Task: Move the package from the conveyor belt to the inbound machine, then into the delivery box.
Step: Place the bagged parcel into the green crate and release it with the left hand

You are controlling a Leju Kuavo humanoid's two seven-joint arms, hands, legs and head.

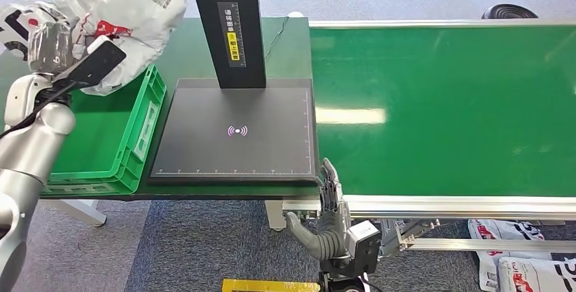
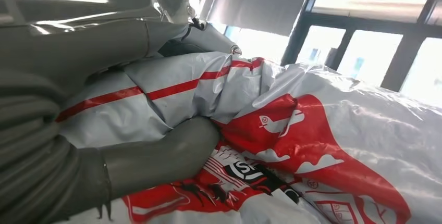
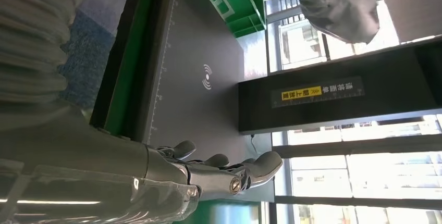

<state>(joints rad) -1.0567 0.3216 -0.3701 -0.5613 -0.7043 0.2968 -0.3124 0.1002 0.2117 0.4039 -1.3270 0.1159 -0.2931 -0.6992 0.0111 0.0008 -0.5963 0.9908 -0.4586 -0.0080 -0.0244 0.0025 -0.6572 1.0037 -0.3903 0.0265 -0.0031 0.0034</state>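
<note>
left arm point(image 1: 30, 146): rounded silver shell, thin black cable along it | left hand point(image 1: 47, 44): grey ribbed cover, thick grey thumb | right hand point(image 1: 326, 221): grey, dark metallic fingers point(image 3: 219, 169), small screw at one

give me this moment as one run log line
left hand: holds package above green delivery box | right hand: open, near scanner pad corner | conveyor belt: bare
</note>
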